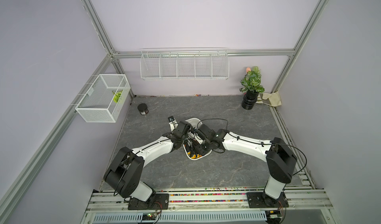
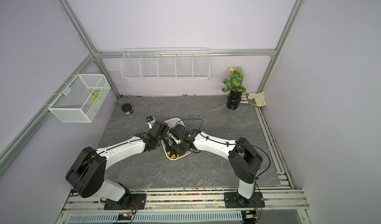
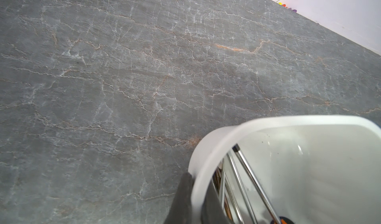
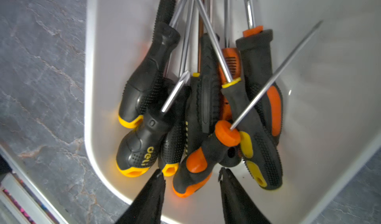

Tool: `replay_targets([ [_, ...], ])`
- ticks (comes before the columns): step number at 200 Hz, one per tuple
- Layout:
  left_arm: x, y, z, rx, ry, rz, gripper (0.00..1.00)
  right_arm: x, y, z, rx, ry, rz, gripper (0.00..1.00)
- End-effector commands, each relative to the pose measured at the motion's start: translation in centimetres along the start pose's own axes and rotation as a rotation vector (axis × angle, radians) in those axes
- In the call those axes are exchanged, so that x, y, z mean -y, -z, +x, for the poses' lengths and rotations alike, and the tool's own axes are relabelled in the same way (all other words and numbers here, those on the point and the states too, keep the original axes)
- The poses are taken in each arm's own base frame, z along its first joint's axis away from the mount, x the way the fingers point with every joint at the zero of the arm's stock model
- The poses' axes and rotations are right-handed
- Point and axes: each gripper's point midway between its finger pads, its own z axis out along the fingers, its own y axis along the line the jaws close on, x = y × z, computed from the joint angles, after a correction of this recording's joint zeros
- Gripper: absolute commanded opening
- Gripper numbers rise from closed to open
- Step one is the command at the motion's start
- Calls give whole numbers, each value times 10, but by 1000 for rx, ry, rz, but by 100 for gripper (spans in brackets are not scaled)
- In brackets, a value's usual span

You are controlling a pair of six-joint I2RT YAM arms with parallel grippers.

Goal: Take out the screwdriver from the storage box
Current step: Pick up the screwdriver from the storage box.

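Observation:
The storage box (image 1: 193, 120) is a shallow white tub at mid-table, seen in both top views (image 2: 171, 120), with both wrists over it. Several screwdrivers (image 4: 148, 83) with black, yellow and orange handles lie piled at its near end (image 1: 193, 156). My left gripper (image 3: 194, 179) is shut on the box's rim (image 3: 268, 120), one finger outside the wall and one inside. My right gripper (image 4: 190, 170) hangs over the pile, open. Its fingers straddle the butt of a black-and-orange screwdriver (image 4: 194, 163), with a thin gap on each side. That screwdriver's shaft tilts upward.
A black jar (image 1: 143, 109) stands at the back left of the grey stone table (image 1: 206, 171). A potted plant (image 1: 252, 85) and a cloth bag (image 1: 271, 99) are at the back right. A wire-mesh basket (image 1: 103, 98) and a wire rack (image 1: 184, 65) hang on the walls.

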Motion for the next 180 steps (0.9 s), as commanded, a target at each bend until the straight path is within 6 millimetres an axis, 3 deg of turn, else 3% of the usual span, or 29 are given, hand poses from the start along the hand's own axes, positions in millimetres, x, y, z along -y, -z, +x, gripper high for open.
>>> replay_targets([
  [1,7,6,-14,59,51,28,0,15,4,-8,-2,21,86,48],
  [67,4,9,-17,73,53,21,0,14,-16,-3,-47,-49,-15,45],
  [124,-2,6,-16,80,56,-11,0,3,-30,2,-81,-80,-87,42],
  [180,-7,7,-15,87,62,-22,0,8,-41,19,-142,-77,-42,40],
])
